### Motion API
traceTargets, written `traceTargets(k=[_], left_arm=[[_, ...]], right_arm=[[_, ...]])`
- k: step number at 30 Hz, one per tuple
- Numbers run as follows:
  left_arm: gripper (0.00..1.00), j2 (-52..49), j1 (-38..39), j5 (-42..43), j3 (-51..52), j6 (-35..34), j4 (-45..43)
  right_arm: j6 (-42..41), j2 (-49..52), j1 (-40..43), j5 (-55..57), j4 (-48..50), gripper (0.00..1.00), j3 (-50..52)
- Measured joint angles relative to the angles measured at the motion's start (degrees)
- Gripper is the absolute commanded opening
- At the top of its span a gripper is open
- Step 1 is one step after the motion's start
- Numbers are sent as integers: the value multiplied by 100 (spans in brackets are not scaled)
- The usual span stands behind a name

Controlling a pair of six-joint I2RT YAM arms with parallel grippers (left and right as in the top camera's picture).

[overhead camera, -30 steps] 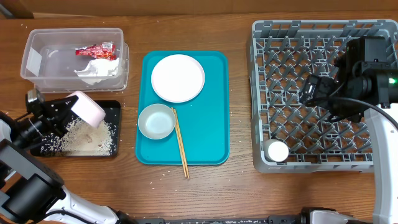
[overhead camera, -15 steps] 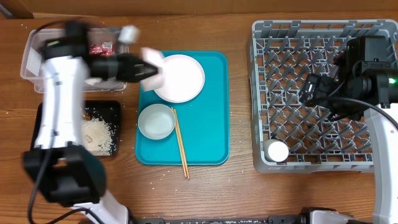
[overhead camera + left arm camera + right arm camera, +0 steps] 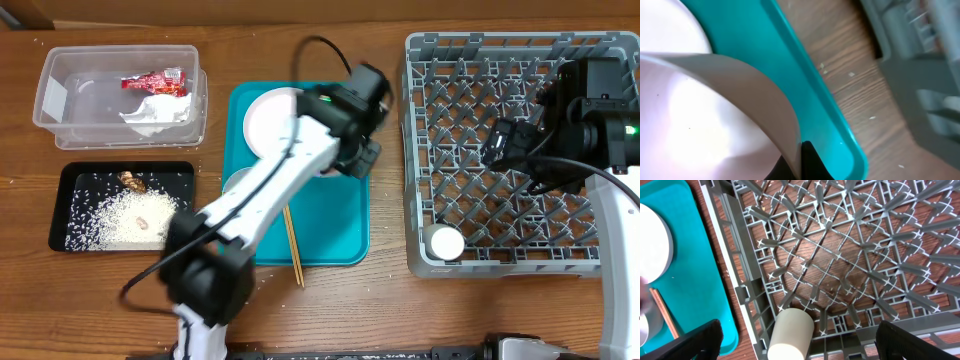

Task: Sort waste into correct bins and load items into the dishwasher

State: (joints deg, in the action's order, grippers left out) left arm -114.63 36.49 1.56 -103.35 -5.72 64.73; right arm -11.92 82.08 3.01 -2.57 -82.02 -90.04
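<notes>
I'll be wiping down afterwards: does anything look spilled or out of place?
Rice grains lie loose on the wooden table between the teal tray and the grey rack. The chopsticks poke past the tray's front edge onto the wood.

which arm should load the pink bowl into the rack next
right: the left pincer grips the pink bowl at the teal tray's right edge, close to the rack; the right pincer is empty
</notes>
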Motion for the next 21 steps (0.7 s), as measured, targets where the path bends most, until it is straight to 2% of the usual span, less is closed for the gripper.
traceTargets(k=[7, 8, 11, 14, 17, 21], left_arm=[[4, -1071, 125, -20, 2, -214, 315], [7, -1123, 125, 4, 2, -232, 339], [23, -1185, 127, 122, 2, -247, 426], [32, -1182, 125, 245, 2, -313, 496], [36, -1182, 125, 293, -46, -319, 686], [36, -1182, 70, 297, -466, -319, 1093]], right_arm=[[59, 0, 0, -2, 0, 100, 0], [66, 0, 0, 0, 0, 100, 0], [90, 0, 2, -2, 2, 100, 0], [107, 0, 2, -2, -2, 100, 0], [114, 0, 2, 0, 0, 100, 0], [125, 0, 0, -4, 11, 100, 0]])
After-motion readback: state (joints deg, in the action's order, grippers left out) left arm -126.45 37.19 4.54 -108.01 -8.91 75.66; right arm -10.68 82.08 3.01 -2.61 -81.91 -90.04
